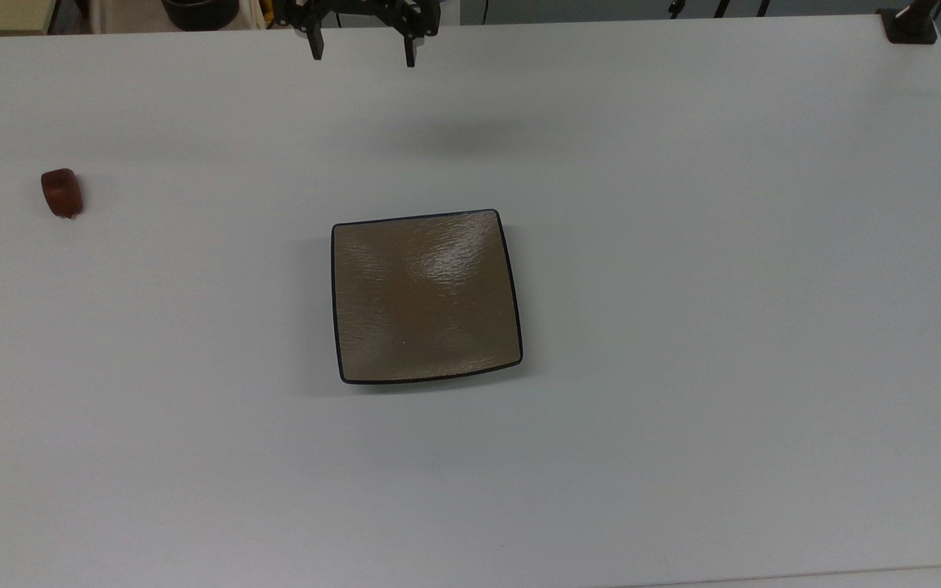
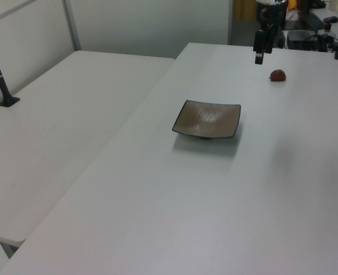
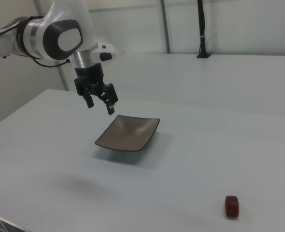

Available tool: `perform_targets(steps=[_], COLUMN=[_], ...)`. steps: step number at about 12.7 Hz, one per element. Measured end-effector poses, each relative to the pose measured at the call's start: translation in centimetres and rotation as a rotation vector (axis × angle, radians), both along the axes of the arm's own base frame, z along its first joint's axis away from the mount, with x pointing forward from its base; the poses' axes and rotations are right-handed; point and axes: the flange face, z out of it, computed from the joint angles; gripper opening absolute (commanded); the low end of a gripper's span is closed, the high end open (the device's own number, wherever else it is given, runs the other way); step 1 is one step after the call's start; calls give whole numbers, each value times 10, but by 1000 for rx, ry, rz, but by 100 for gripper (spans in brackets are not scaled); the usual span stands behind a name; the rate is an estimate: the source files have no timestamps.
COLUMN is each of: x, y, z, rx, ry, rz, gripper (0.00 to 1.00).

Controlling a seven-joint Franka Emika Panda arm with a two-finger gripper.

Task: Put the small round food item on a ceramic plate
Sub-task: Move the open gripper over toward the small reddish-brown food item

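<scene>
You see a big pale desk (image 1: 683, 327) with just two things lying on it. The ceramic plate (image 1: 425, 298) sits flat near the middle of the desk in the top view; it is square with soft corners, shiny tan-brown, and has a thin black edge. Nothing lies on it. The small round food item (image 1: 61, 193) is a little dark red-brown lump resting on the desk, well apart from the plate, at about 10 o'clock from it in the top view. In the right view you find the food item (image 3: 232, 206) at about 4 o'clock from the plate (image 3: 128, 133), near the bottom edge. In the left view it (image 2: 278, 75) lies at about 2 o'clock from the plate (image 2: 207, 119). The gripper (image 1: 363, 49) hangs in the air at the top edge of the top view, at about 12 o'clock from the plate. Its fingers (image 3: 111, 107) are spread wide and hold nothing. In the right view you see the gripper (image 3: 100, 105) pointing down, up above the desk and just beside the far corner of the plate, touching neither the plate nor the food item.
</scene>
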Motion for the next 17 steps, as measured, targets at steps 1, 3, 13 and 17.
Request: perform_targets(steps=[1,3,13,17], x=[2,1,1,-2], y=[0,-1,-16,-33], z=[0,-4,-9,-21], rx=[1,-1,-62,-109], ry=[-11,-4,6,38], rz=[2,4,138,225], gripper=[100,100,100,100])
